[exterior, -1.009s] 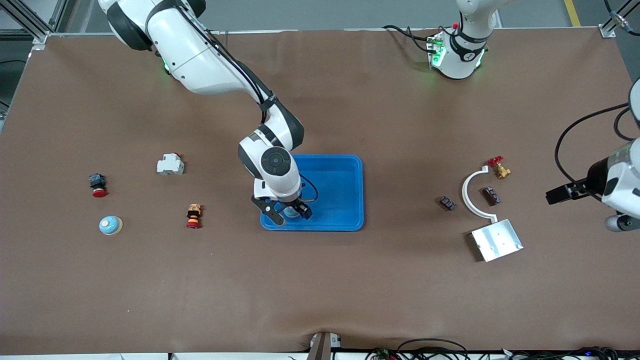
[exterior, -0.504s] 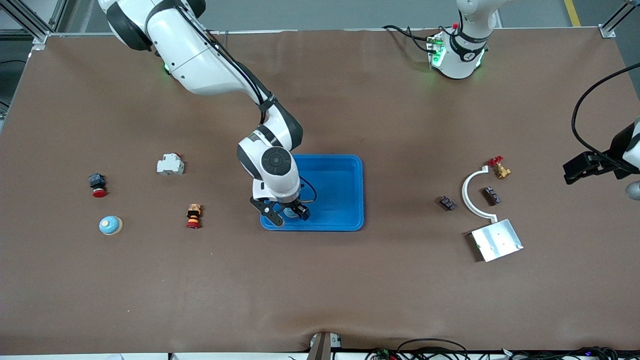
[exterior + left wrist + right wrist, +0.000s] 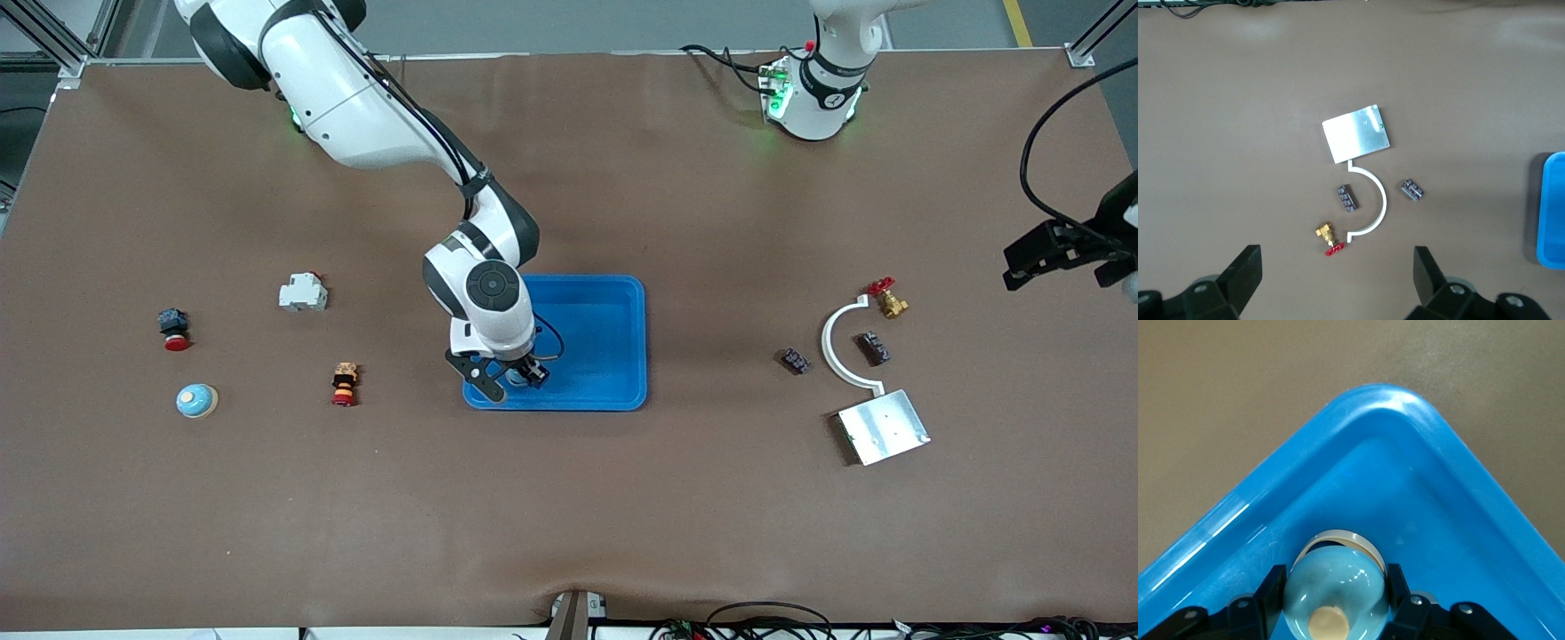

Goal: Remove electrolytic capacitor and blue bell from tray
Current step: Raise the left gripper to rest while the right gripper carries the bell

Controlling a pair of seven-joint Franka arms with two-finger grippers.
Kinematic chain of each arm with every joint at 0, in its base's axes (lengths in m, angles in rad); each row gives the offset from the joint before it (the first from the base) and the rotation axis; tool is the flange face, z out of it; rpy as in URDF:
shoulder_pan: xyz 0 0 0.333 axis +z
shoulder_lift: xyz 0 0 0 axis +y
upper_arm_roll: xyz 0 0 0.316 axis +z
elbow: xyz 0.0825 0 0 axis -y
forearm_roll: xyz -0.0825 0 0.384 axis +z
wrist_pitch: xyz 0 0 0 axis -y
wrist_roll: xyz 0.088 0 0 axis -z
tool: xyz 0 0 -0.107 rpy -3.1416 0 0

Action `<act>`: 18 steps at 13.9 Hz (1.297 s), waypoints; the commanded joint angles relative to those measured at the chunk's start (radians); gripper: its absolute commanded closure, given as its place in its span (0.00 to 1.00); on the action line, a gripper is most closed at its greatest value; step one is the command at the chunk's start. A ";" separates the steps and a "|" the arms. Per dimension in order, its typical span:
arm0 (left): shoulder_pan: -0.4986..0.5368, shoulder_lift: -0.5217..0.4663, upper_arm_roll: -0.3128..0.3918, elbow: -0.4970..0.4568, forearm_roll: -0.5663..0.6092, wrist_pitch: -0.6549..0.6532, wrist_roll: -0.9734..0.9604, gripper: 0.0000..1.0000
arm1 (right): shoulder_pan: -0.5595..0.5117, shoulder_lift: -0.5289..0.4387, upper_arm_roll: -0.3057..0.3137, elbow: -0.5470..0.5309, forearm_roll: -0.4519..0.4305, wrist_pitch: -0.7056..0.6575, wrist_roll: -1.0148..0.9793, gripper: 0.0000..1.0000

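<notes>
A light-blue bell [image 3: 1335, 590] with a tan knob sits in a corner of the blue tray [image 3: 613, 286], the corner nearest the front camera at the right arm's end. My right gripper [image 3: 511, 380] is shut on it, one finger pressed against each side of the dome [image 3: 1335, 579]. A second light-blue bell [image 3: 196, 401] stands on the table toward the right arm's end. My left gripper [image 3: 1053, 251] hangs open and empty [image 3: 1337, 277] over the left arm's end of the table. I cannot pick out the capacitor.
Near the left arm's end lie a white curved piece [image 3: 836, 347], a metal plate [image 3: 883, 426], a brass valve [image 3: 890, 303] and two small dark parts [image 3: 794, 360]. Toward the right arm's end are a white breaker [image 3: 302, 292], a red push button [image 3: 173, 329] and an orange-and-red part [image 3: 344, 383].
My right gripper has closed on the bell in the tray. My left arm has pulled back toward the table's edge at its own end, fingers still open.
</notes>
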 commanded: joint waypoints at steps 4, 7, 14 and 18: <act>-0.162 -0.178 0.176 -0.195 -0.046 0.018 0.004 0.00 | -0.009 -0.114 0.016 0.000 0.011 -0.242 -0.044 1.00; -0.185 -0.216 0.198 -0.238 -0.044 0.025 -0.006 0.00 | -0.119 -0.344 0.018 -0.231 0.103 -0.225 -0.309 1.00; -0.184 -0.220 0.176 -0.252 -0.044 0.018 -0.022 0.00 | -0.465 -0.772 0.010 -0.773 0.134 -0.107 -1.010 1.00; -0.179 -0.222 0.175 -0.255 -0.049 0.017 -0.022 0.00 | -0.668 -0.820 0.008 -0.910 0.134 0.005 -1.338 1.00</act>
